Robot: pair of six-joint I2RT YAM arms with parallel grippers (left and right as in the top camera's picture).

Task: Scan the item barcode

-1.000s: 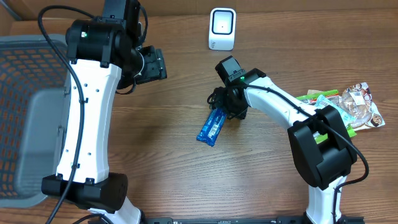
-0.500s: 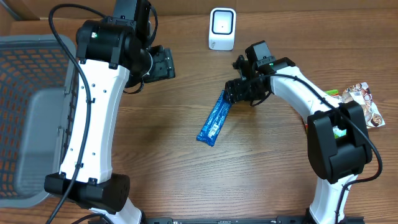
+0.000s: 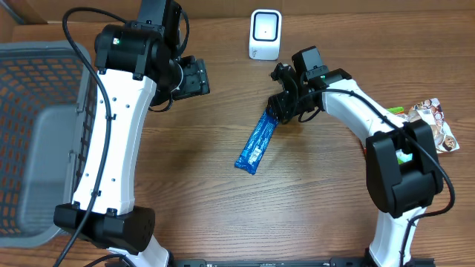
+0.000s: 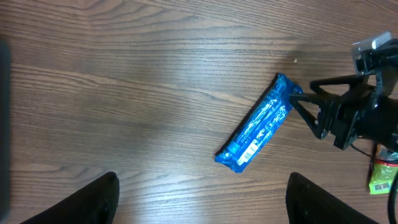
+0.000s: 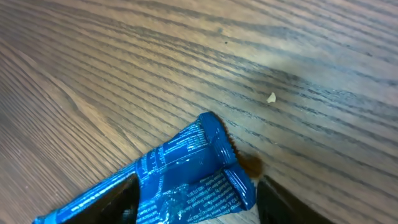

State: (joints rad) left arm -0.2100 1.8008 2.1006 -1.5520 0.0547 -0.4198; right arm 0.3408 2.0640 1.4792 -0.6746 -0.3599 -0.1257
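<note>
The item is a blue wrapped bar point(image 3: 254, 145) lying flat and slanted on the wooden table, with white print on it point(image 4: 258, 124). My right gripper point(image 3: 274, 113) is low at its upper end. In the right wrist view that crimped end point(image 5: 186, 174) lies between the two dark fingers of the gripper point(image 5: 196, 202), against the left finger and just short of the right one; the jaws are open. My left gripper point(image 3: 194, 78) hangs high over the table to the bar's left. Its fingers point(image 4: 93, 202) are spread wide with only bare wood between them.
A white scanner point(image 3: 265, 34) stands at the back of the table. A grey mesh basket point(image 3: 37, 133) fills the left side. Loose snack packets point(image 3: 427, 126) lie at the right edge, one green point(image 4: 380, 177). A brown spot point(image 5: 252, 165) marks the wood beside the bar's end.
My right gripper moved up and right along the bar to its upper end, and its jaws have narrowed around that end. The bar did not turn. The left arm shifted a little right.
</note>
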